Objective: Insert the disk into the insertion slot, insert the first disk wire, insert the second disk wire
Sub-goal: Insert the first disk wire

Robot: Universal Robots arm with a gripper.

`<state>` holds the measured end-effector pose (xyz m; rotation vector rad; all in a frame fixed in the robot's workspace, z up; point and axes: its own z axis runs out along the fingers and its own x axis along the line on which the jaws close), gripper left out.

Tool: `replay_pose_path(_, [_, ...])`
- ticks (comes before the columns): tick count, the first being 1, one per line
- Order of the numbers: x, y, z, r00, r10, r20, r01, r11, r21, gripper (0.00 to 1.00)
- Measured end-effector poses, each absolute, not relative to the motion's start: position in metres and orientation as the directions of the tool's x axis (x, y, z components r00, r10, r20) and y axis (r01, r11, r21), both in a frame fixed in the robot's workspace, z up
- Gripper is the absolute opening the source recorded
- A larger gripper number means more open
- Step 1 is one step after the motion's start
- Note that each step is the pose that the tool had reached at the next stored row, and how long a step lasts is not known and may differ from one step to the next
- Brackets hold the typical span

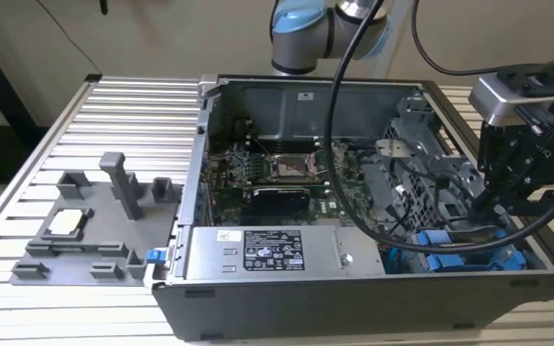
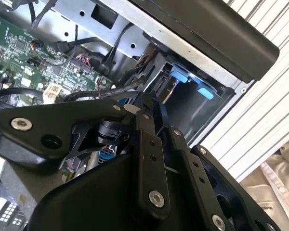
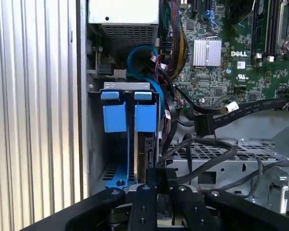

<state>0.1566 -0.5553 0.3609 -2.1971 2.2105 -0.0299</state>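
In the exterior view your arm (image 1: 301, 36) stands at 12 o'clock behind the computer case (image 1: 354, 310) and bends round to 3 o'clock. The gripper (image 1: 489, 213) points down into the drive bay (image 3: 94, 144) at 4 o'clock. The disk (image 3: 145, 118) sits in its slot there, close to the gripper. The gripper is only slightly open.

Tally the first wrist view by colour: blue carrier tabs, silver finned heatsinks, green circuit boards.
Blue carrier tabs: 2
Silver finned heatsinks: 1
Green circuit boards: 1
Total: 4
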Motion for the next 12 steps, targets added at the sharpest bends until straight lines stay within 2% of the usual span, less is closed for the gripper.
replay_pose_path(12, [0.1597,-0.5609,0.3530,-0.039,-0.999,-0.004,-0.999,0.039,-0.030,0.19])
